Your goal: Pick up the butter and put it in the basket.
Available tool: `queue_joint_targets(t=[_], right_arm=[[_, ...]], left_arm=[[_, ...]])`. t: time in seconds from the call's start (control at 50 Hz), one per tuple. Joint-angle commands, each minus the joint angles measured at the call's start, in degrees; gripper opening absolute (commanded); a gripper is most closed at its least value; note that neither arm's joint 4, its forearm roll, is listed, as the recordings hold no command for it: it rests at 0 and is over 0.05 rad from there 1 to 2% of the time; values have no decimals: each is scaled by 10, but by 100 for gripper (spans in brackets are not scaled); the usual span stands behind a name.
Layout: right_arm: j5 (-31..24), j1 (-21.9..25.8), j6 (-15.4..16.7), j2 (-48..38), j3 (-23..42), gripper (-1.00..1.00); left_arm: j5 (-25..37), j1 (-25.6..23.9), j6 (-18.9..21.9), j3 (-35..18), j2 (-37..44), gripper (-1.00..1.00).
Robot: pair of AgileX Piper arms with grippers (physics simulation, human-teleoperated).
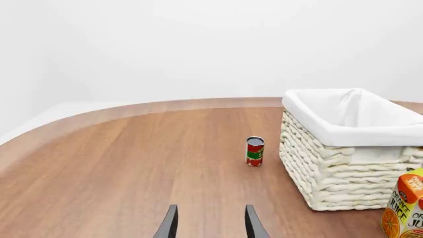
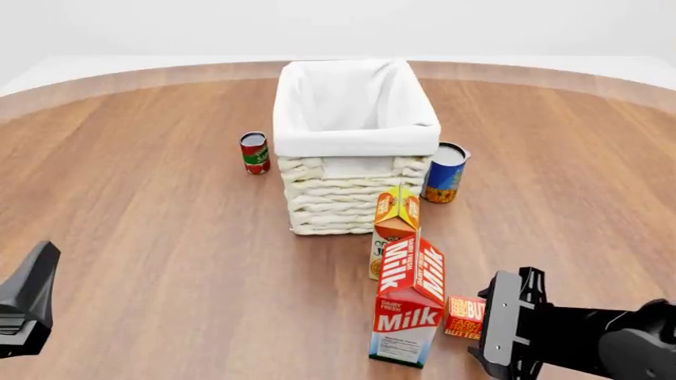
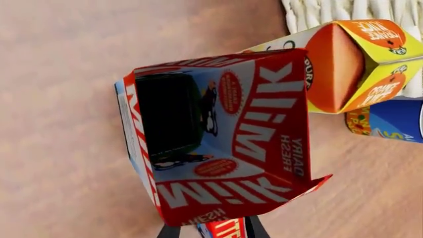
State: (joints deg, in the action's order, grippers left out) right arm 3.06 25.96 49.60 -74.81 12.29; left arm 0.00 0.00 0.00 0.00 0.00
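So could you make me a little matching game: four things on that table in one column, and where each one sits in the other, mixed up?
Things:
1. butter
2. small red can
3. blue and yellow can
4. orange juice carton

Places:
A. left of the basket
B. at the basket's right front corner
C. between the milk carton and the right tool
D. between basket and milk carton

Pairs: 1-C, 2-A, 3-B, 4-D
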Motion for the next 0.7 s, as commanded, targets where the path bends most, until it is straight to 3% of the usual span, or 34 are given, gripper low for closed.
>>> queue_joint_targets(t=[0.02, 0.14, 0.16, 0.22, 0.44, 0.7], right_arm=[[49, 4, -5, -53, -5, 100], [48, 13, -12, -57, -1, 100], [51, 12, -7, -56, 0, -100], [31, 30, -21, -42, 3, -100], [-1, 11, -4, -5, 8, -100], [-110, -25, 20, 115, 14, -100]], left_arm=[[0, 0, 0, 0, 0, 100], [0, 0, 0, 0, 0, 100], [0, 0, 0, 0, 0, 100], [0, 0, 0, 0, 0, 100], [0, 0, 0, 0, 0, 100], [0, 0, 0, 0, 0, 100]])
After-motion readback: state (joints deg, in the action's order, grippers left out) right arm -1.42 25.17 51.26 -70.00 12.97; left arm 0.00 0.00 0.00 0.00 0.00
